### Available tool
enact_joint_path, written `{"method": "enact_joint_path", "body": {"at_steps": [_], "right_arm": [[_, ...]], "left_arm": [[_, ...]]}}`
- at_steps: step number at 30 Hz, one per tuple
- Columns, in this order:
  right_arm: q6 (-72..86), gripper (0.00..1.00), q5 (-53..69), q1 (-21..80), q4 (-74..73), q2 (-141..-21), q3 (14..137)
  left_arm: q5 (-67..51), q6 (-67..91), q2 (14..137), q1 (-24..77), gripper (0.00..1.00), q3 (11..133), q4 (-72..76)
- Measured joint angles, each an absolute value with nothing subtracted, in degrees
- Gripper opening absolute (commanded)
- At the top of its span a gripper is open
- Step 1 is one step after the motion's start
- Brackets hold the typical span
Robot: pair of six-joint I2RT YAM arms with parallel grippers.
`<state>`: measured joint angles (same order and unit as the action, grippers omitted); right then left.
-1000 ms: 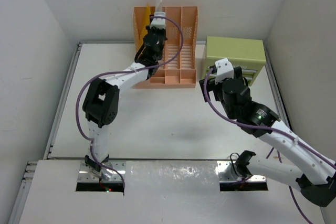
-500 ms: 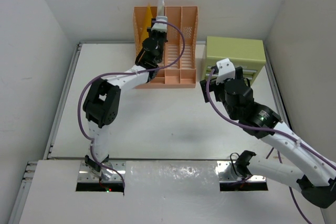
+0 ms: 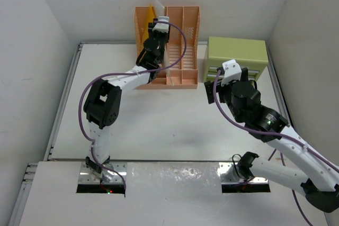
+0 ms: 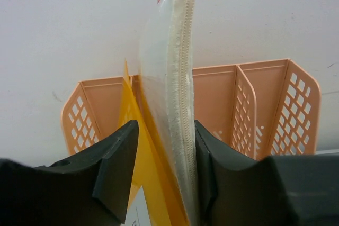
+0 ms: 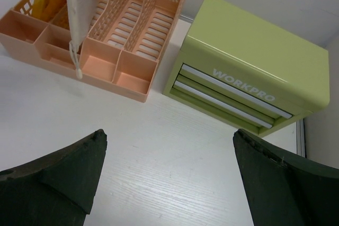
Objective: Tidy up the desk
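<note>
White walls close in the desk [image 3: 159, 125], a flat white tabletop that spreads out from the arms' bases to the far wall. At its far edge stand one peach file rack [image 3: 183, 72] and, just beside it on the right, one green drawer box [image 5: 249, 62]. The left gripper [image 4: 164, 128] is raised at the rack's left end, with the rack below it. Its jaws stand partly apart, not clamped. Between them rises one clear zip pouch [image 4: 169, 78], upright in the rack and resting against the right-hand finger, apart from the other. One yellow folder [image 4: 143, 146] stands just left of the pouch. The right gripper [image 5: 168, 136] hangs over bare desk in front of the drawer box, jaws spread wide with nothing between them.
</note>
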<state>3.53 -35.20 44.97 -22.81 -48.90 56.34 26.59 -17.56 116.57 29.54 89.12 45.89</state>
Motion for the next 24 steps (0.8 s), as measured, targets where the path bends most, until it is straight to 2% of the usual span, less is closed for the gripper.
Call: {"method": "enact_joint_path", "body": {"at_steps": [2,3,5,7,8,9,10,11,12,16,19,22,24], "right_arm": [[3.5,0.99,-34.8,45.0,-22.8,-48.8,56.3],[3.5,0.99,-34.5,45.0,-22.8,-48.8,56.3],[3.5,0.99,-34.2,45.0,-22.8,-48.8,56.3],[3.5,0.99,-34.1,45.0,-22.8,-48.7,56.3],[3.5,0.99,-34.0,45.0,-22.8,-48.6,56.3],[3.5,0.99,-34.0,45.0,-22.8,-48.5,56.3],[3.5,0.99,-34.0,45.0,-22.8,-48.3,56.3],[3.5,0.99,-34.0,45.0,-22.8,-48.1,56.3],[3.5,0.99,-34.0,45.0,-22.8,-47.9,56.3],[3.5,0.99,-34.0,45.0,-22.8,-47.7,56.2],[3.5,0.99,-33.8,45.0,-22.8,-47.9,56.2],[3.5,0.99,-33.5,45.0,-22.8,-48.2,56.2],[3.5,0.99,-33.3,45.0,-22.8,-48.3,56.2]], "left_arm": [[26.5,-17.8,116.6,29.5,0.28,89.1,45.9],[26.3,-17.9,116.6,29.5,0.14,89.1,46.2],[25.6,-18.7,116.6,29.5,0.00,88.8,47.3],[25.2,-19.5,116.6,29.6,0.00,88.7,47.7],[24.9,-19.7,116.6,29.6,0.03,88.7,47.7],[24.8,-19.7,116.6,29.6,0.09,88.7,47.6],[24.7,-19.6,116.6,29.6,0.17,88.7,47.4],[24.6,-19.2,116.5,29.5,0.32,88.7,46.9],[24.3,-18.9,116.4,29.5,0.36,88.8,45.8],[22.2,-16.2,116.1,28.7,0.47,93.0,35.7],[19.8,-14.4,116.1,27.8,0.61,98.2,27.2],[17.6,-12.9,115.8,27.2,0.69,101.0,21.4],[16.3,-11.9,115.8,26.9,0.71,102.5,17.9]]}}
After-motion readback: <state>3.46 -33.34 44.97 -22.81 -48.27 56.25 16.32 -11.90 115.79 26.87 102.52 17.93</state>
